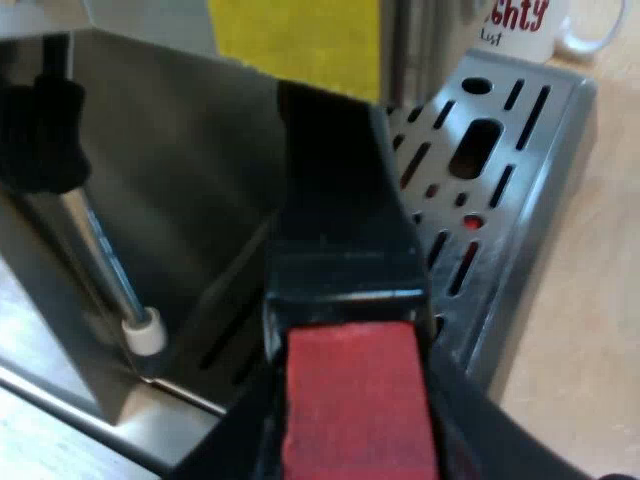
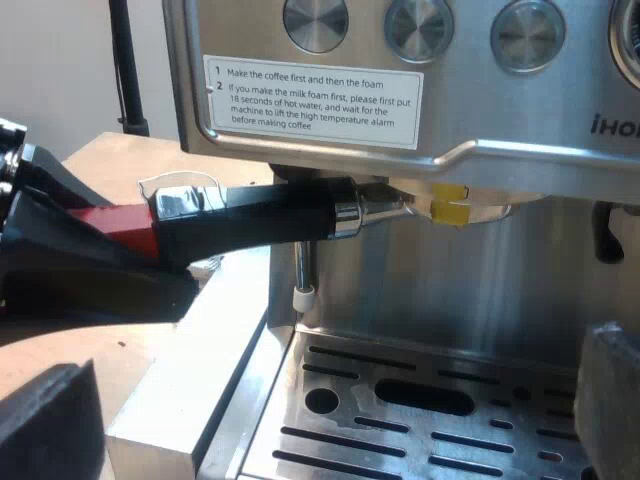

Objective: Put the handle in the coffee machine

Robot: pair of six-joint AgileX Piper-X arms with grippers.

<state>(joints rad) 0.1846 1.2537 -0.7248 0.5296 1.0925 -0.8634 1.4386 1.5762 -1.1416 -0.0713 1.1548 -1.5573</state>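
The left gripper (image 1: 352, 430) is pinching the matte red end of the metal holder (image 2: 395, 207), whose glossy black handle is jutting from beneath the brushed-steel espresso machine (image 2: 400, 60) front. The right gripper (image 2: 330, 425) is hovering, fingers spread, above the machine's slotted drip tray (image 2: 420, 400).

Ahead of the right end effector (image 2: 325, 440), the label (image 2: 315, 100) on the espresso machine (image 2: 500, 100) reads "1 Make the coffee first and then the foam"; the mug (image 1: 525, 40) shows red "ghty".

Pale wall (image 2: 60, 70) beyond a light wooden tabletop (image 1: 590, 300).
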